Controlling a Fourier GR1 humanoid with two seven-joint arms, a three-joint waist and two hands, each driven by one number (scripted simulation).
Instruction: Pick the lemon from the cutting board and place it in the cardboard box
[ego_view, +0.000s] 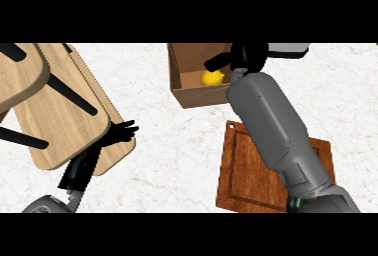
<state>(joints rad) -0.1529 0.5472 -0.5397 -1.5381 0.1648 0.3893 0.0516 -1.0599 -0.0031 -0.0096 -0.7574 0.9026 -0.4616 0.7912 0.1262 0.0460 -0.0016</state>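
Hanging the right hand (247, 55) over the cardboard box (196, 96), just above the lemon (212, 78); being unable to tell whether grasping it or already released. Sitting the lemon inside the box, close to its near wall, well apart from the cutting board (244, 185). Risking carrying the lemon back out by withdrawing without letting go, or catching the box's near wall with the forearm (269, 125) and dragging it along the counter (170, 165). Resting the left hand (118, 134) open, fingers spread, at the view's left.

The yellow lemon (212, 78) is inside the open cardboard box (198, 96); the reddish-brown wooden cutting board (247, 172) lies flat nearby.
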